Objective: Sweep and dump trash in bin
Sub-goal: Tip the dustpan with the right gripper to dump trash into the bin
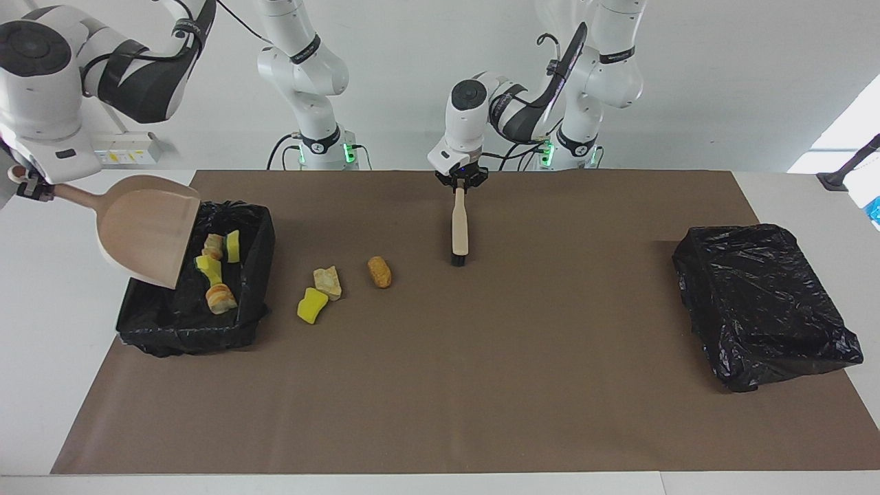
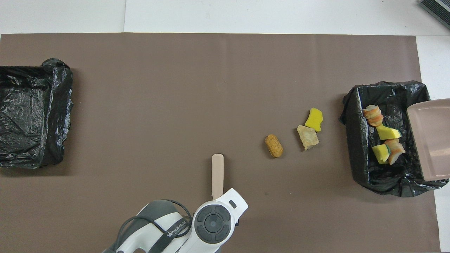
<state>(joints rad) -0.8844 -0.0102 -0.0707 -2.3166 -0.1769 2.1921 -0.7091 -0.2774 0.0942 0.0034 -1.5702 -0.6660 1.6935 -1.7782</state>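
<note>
Bright, even light fills both views. The crinkly black plastic bin liner (image 1: 763, 302) shines with small white glints. Soft, short shadows sit under the yellow sponge chunk (image 1: 313, 305). Everything looks sharp, with no blur.

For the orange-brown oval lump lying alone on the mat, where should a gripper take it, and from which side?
Grip the orange-brown oval lump across its narrow middle, coming straight down from above: it lies flat on the brown mat, long axis running roughly toward the robots, with open space on both long flanks for the fingers.
</note>
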